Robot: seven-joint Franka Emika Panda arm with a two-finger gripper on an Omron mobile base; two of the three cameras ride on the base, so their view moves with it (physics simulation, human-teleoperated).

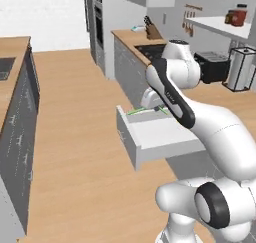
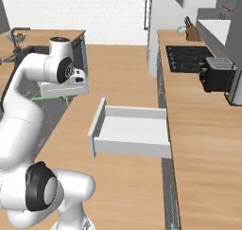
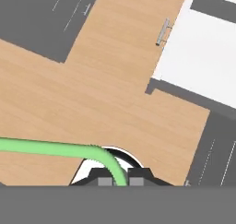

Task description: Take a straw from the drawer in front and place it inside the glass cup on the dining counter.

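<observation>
The bright-green straw (image 3: 46, 148) is pinched between my gripper's (image 3: 120, 179) small dark fingertips and runs off to the left edge of the hand view. In the right base view the gripper (image 2: 65, 97) hangs over the wood floor, left of the drawer, with the straw (image 2: 47, 98) sticking out sideways. The pale-grey drawer (image 2: 132, 132) stands pulled open, its bar handle (image 3: 162, 32) facing the floor side. From the left base view the straw (image 1: 136, 112) shows just above the drawer (image 1: 160, 137). The dining counter (image 2: 52, 33) lies beyond the arm. The glass cup is out of view.
A wood counter (image 2: 203, 115) with a black cooktop (image 2: 186, 58) and a toaster (image 2: 216, 75) runs along the drawer's side. The dining counter (image 1: 12, 49) has dark cabinet fronts (image 1: 20, 117). Wood floor (image 1: 75, 137) lies between the two counters.
</observation>
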